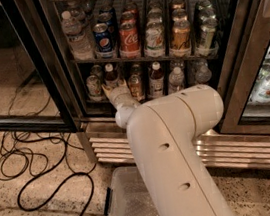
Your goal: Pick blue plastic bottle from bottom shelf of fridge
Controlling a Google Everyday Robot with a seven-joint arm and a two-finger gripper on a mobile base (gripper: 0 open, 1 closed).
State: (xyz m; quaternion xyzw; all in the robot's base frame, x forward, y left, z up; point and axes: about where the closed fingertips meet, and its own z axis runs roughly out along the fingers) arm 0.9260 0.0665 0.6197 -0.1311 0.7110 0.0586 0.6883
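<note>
The fridge stands open, with a steel grille at its base. On the bottom shelf stands a row of small bottles. The blue plastic bottle, with a white cap and dark body, stands near the left end. My gripper is at the end of the white arm. It reaches into the bottom shelf and sits right in front of the bottle's lower body, hiding it. I cannot tell whether it touches the bottle.
An amber bottle and a red-brown bottle stand just to the right. Soda cans fill the rack above. The glass door hangs open at left. Black cables lie on the floor. A clear plastic bin sits below the arm.
</note>
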